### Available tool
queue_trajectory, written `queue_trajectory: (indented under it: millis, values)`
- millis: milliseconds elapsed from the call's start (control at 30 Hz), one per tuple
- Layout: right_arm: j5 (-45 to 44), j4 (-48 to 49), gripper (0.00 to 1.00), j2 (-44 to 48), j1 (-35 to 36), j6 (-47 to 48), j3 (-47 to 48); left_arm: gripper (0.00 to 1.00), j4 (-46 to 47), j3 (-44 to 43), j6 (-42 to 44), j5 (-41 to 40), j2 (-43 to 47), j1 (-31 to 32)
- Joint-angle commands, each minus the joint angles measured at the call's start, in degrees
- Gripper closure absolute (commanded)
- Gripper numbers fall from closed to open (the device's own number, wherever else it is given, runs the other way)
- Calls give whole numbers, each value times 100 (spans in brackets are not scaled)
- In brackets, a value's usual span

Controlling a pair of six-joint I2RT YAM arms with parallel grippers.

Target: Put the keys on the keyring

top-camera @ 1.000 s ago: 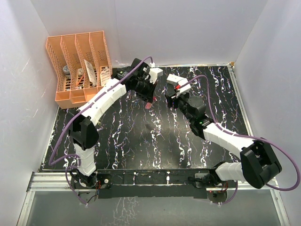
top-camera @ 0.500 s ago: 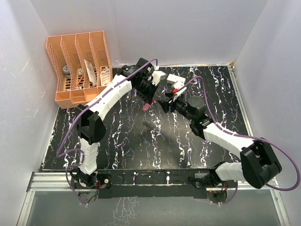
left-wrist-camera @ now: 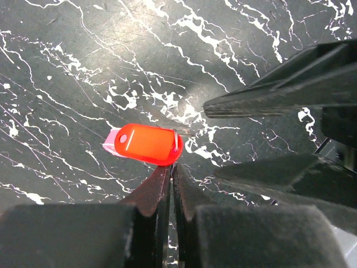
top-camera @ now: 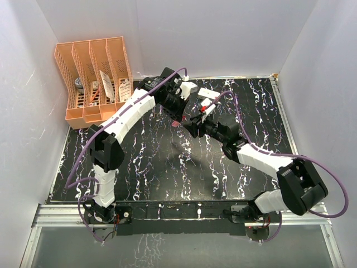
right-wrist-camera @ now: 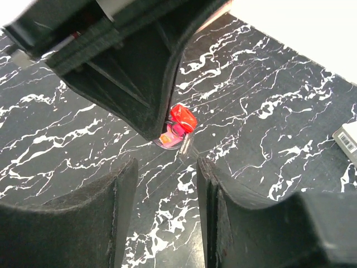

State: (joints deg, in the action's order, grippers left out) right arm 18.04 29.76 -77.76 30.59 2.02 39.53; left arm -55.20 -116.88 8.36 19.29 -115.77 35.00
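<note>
Left gripper [left-wrist-camera: 170, 174]: pinched shut on the keyring [left-wrist-camera: 146, 144], gripping the ring end of its red-pink tag [right-wrist-camera: 181, 119] and holding it above the table [top-camera: 150, 162].
Right gripper [right-wrist-camera: 165, 167]: fingers partly open, tips just beside the tag and apart from it.
Keys: cannot be told for certain; a pale sliver [right-wrist-camera: 187, 146] hangs under the tag.

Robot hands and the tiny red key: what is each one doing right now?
left gripper: shut, pinching the keyring.
right gripper: open, empty, right beside it.
red key: at the left fingertips against the keyring; threaded or not, can't tell.
white box: lying flat on the table.
</note>
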Motion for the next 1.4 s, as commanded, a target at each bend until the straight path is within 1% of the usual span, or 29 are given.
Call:
queue_trajectory:
  millis: [0,200,500,900,1200,1367]
  values:
    - [-51,366,57,-104,-35,-200,225,100,18,99,3,280,535,15]
    - [-118,486,60,-264,-35,-256,316,100,115,379,55,496,757,25]
    - [-200,553,61,-174,-44,-321,319,100,115,659,94,479,833,24]
    - [-159,619,62,-282,-44,-335,371,100,147,636,151,660,821,48]
    - [-26,693,71,-317,-44,-371,415,100,86,610,238,766,724,101]
    - [9,698,84,-326,-44,-381,429,100,68,542,253,774,682,114]
